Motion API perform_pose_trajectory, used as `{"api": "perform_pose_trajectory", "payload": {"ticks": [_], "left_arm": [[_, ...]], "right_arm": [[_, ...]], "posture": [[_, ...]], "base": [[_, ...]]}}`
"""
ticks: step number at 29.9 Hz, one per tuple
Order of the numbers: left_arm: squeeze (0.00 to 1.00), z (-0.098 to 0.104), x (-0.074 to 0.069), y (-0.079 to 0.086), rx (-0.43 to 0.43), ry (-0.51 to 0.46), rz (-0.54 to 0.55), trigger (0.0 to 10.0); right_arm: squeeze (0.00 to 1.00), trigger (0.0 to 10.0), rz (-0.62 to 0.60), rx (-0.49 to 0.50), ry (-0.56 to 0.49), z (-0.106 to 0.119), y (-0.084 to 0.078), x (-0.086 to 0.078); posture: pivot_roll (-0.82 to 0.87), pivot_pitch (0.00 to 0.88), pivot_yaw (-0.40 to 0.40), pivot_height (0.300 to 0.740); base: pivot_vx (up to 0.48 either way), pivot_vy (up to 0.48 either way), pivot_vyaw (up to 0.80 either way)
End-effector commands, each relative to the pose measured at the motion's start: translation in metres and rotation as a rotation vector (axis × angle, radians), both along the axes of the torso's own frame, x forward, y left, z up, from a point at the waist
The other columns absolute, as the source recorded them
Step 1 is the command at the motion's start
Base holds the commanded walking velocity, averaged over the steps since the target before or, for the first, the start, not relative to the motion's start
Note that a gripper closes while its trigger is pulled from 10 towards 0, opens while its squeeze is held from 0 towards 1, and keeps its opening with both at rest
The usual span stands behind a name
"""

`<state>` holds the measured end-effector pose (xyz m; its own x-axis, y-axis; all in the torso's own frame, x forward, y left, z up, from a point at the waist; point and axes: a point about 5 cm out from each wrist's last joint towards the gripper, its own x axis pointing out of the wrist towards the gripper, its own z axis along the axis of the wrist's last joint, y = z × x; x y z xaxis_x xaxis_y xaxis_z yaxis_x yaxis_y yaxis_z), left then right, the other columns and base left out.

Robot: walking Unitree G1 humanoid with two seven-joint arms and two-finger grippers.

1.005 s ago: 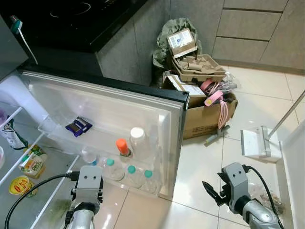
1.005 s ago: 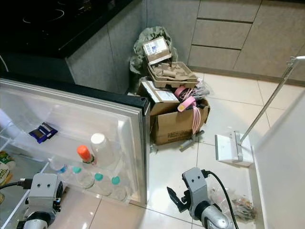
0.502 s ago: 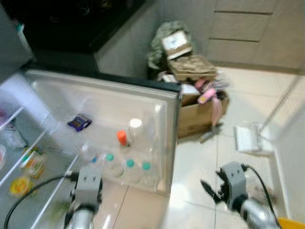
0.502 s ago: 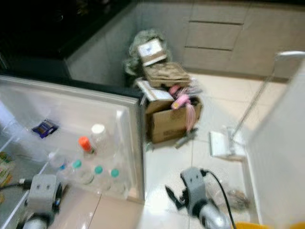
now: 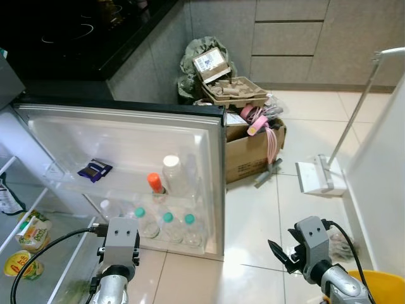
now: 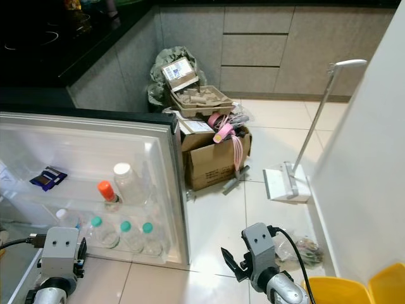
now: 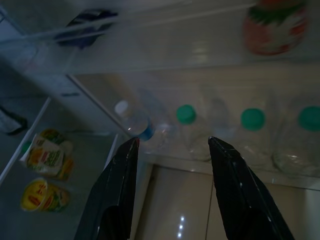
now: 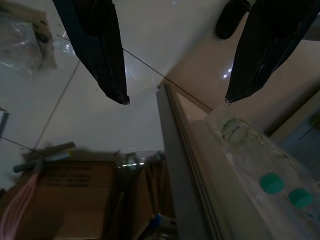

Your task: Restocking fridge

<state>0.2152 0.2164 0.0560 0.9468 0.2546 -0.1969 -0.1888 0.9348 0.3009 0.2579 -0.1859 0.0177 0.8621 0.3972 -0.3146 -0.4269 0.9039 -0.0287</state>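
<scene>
Left eye view: a white fridge door [image 5: 126, 136] stands swung open across a pale tiled floor [image 5: 253, 215]. Its lower door shelf holds clear plastic bottles with green caps [image 5: 164, 225]. An orange-capped bottle [image 5: 154, 183], a taller clear bottle with a white cap [image 5: 172, 174] and a small dark purple packet [image 5: 94, 170] are on the door shelf above. On the robot's left, fridge shelves carry yellow and green food packets [image 5: 28, 231]. The left end effector's silver wrist [image 5: 120, 244] sits low, just before the bottles. The right end effector [image 5: 281, 253] hangs above the floor to the right of the door, its black fingers apart and empty.

Right eye view: beyond the door edge stands a brown cardboard box [image 6: 212, 158] stuffed with pink hangers and topped by a grey egg tray [image 6: 199, 98]. A white dustpan with a long handle [image 6: 288, 180] rests near a white wall. A yellow bin [image 6: 354, 291] shows at the lower right corner.

Left wrist view: the left end effector [image 7: 172, 142] has its two black fingers [image 7: 117, 190] spread, holding nothing, pointing toward the green-capped bottles.

Right wrist view: two black fingers [image 8: 97, 45] are spread wide above the floor, with the door's edge between them.
</scene>
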Motion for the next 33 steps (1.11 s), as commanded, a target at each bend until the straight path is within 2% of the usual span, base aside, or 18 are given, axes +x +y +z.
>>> {"api": "perform_pose_trajectory", "payload": {"ticks": [1, 11, 24, 33], "left_arm": [[0.0, -0.0065, -0.0046, 0.0026, 0.003, 0.037, 0.011, 10.0], [0.0, -0.0067, -0.004, 0.0024, 0.005, 0.037, 0.006, 10.0], [0.0, -0.0062, -0.0033, 0.0014, 0.005, 0.035, 0.001, 10.0], [0.0, -0.0056, -0.0028, 0.0013, 0.005, 0.032, -0.001, 10.0]], "right_arm": [[0.0, 10.0, 0.002, 0.0, 0.006, -0.0027, 0.0005, -0.0018], [0.0, 10.0, 0.005, 0.001, 0.006, -0.0028, 0.0008, -0.0017], [0.0, 10.0, 0.01, 0.002, 0.007, -0.0029, 0.0013, -0.0011], [0.0, 10.0, 0.011, 0.002, 0.005, -0.0024, 0.0016, -0.0008]], "posture": [[-0.1, 0.16, 0.035, 0.737], [-0.1, 0.158, 0.036, 0.737], [-0.1, 0.156, 0.037, 0.737], [-0.1, 0.156, 0.037, 0.737]], "base": [[0.0, 0.0, 0.0], [-0.096, 0.0, 0.0], [-0.415, 0.0, 0.0], [-0.192, 0.0, 0.0]]}}
